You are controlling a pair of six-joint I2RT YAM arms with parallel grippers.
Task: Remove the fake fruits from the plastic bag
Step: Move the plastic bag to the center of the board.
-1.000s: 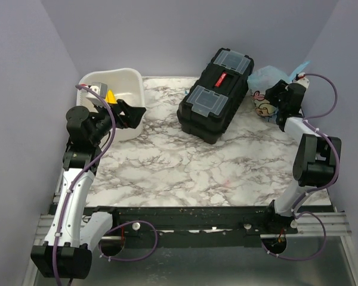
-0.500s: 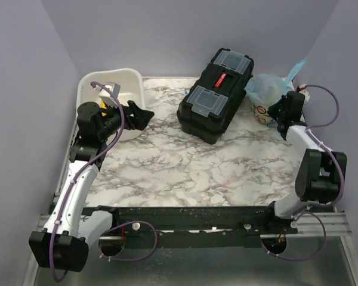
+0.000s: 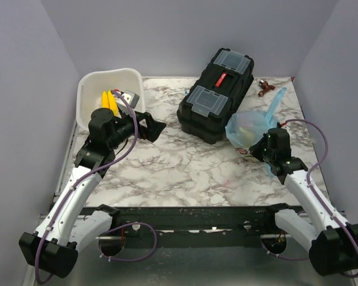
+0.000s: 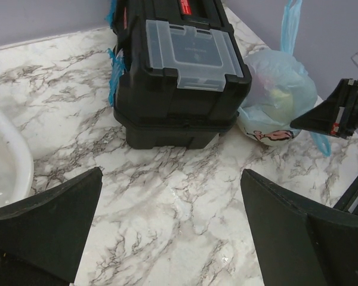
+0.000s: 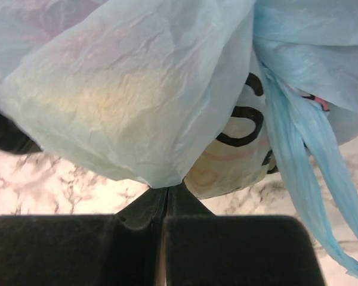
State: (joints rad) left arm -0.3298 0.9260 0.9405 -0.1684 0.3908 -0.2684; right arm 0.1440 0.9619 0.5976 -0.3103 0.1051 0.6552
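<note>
**A:** Where does the plastic bag (image 3: 246,126) lie from each arm?

**B:** On the table (image 3: 185,167), against the near right corner of the black toolbox (image 3: 218,95). The right fingers (image 5: 191,208) are pressed together on a fold of its lower film, so that arm is at it. The left fingers (image 4: 53,220) stand wide apart on nothing, with the bag ahead and to their right, past the toolbox corner.

**A:** And the fake fruits (image 5: 107,101)?

**B:** Inside it. Only a yellowish and a pinkish shape show through the film, just above the pinch.

**A:** Which way does the bag run?

**B:** Its loop handle (image 3: 275,100) trails toward the far right, away from the left arm. I judge the mouth is at that end, so the left fingers would have to cross over to reach it.
</note>
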